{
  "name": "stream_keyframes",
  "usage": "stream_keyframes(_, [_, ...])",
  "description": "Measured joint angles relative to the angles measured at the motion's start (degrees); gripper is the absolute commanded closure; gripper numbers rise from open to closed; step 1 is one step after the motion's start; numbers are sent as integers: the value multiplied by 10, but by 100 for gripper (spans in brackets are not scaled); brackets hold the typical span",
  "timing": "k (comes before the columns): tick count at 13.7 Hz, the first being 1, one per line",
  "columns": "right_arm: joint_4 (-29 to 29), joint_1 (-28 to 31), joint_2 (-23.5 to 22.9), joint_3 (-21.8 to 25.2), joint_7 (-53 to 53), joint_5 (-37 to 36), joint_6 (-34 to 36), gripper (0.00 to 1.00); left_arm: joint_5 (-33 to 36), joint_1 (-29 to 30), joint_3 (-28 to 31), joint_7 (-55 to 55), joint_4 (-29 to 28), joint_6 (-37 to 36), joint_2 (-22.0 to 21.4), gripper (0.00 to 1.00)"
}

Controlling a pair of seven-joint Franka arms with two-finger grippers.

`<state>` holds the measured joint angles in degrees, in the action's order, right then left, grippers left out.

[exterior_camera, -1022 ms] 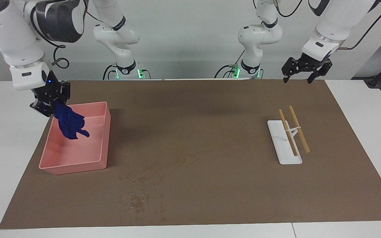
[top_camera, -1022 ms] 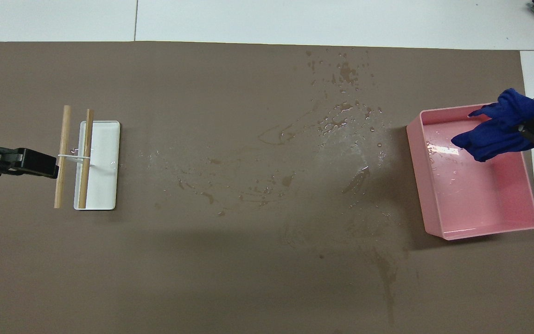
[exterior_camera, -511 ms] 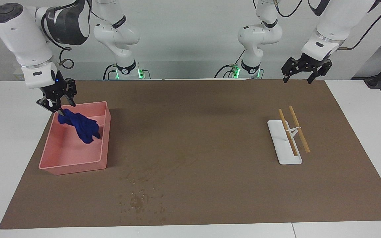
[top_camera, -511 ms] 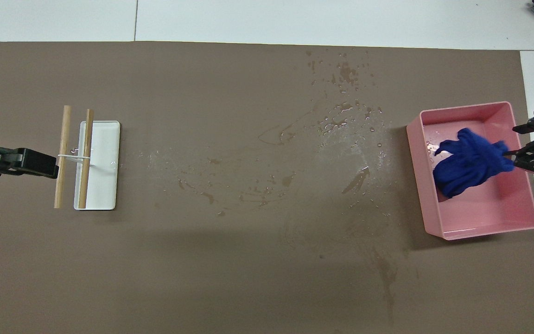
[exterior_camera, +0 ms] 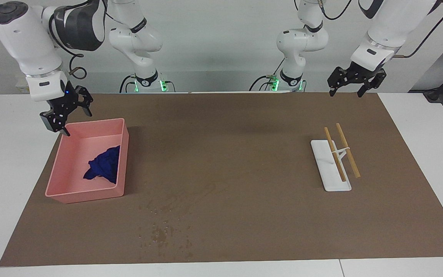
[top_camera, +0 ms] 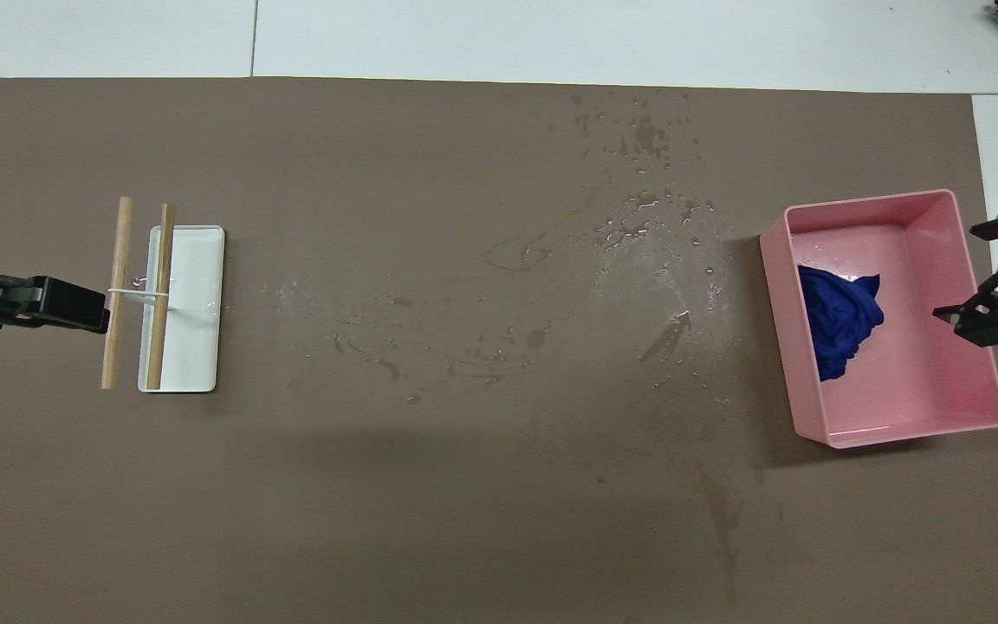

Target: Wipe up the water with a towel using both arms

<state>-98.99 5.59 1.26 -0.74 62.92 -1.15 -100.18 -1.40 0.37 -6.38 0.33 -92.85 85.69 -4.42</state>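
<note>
The deep-blue towel [exterior_camera: 104, 166] [top_camera: 839, 316] lies crumpled inside the pink tray [exterior_camera: 85, 194] [top_camera: 897, 432], against the wall that faces the middle of the mat. My right gripper [exterior_camera: 76, 121] [top_camera: 980, 273] hangs open and empty over the tray's outer side, apart from the towel. Water [exterior_camera: 164, 232] [top_camera: 646, 238] shows as dark specks and wet streaks on the brown mat, beside the tray and farther from the robots. At the other end, my left gripper [exterior_camera: 345, 92] waits open in the air near the white holder.
A white holder [exterior_camera: 335, 184] [top_camera: 196, 303] carrying two wooden sticks [exterior_camera: 347, 150] [top_camera: 119, 286] sits on the mat toward the left arm's end. The brown mat [exterior_camera: 237, 138] covers most of the white table.
My right gripper opened and let go of the towel, which dropped into the tray. The gripper then drew back over the tray's outer side. The left arm has not moved.
</note>
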Motion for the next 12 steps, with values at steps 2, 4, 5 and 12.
stream_keyframes(2, [23, -25, 5, -3, -121, 0, 60, 0, 0, 0, 0, 0, 0, 0, 0, 0])
stream_keyframes(4, [50, -55, 10, -9, -258, 0, 117, 0, 0, 0, 0, 0, 0, 0, 0, 0])
stream_keyframes(5, [58, -69, 12, -13, -322, 1, 133, 0, 0, 0, 0, 0, 0, 0, 0, 0])
stream_keyframes(12, [53, -93, 13, -27, -585, 54, 134, 0, 0, 0, 0, 0, 0, 0, 0, 0])
